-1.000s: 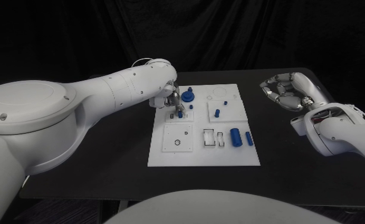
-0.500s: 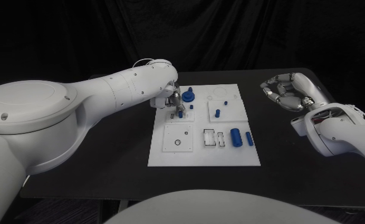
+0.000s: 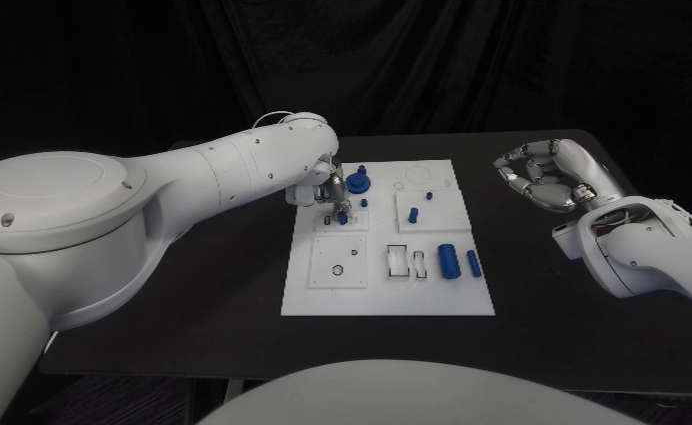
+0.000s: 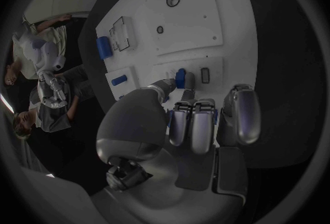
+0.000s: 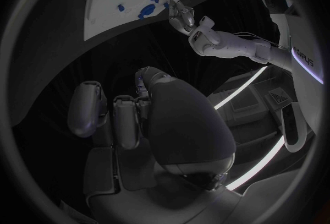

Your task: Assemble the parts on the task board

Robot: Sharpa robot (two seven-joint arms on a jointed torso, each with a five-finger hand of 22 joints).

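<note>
Task board (image 3: 387, 285): left hand (image 3: 333, 192) at its upper-left corner, seemingly pinching a small blue part (image 4: 180, 77).
Next: seat it. Right hand (image 3: 539, 176) curled, empty.

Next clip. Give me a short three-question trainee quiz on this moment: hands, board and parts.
1. True or false: the right hand rests on the task board.
2. Which hand works over the board's far-left part? A) left hand B) right hand C) neither
3. Fill in: the two long blue parts near the board's right edge are lying ____.

Key: 1 false, it is off the board, beside its right edge, fingers curled. 2 A. 3 flat.
</note>
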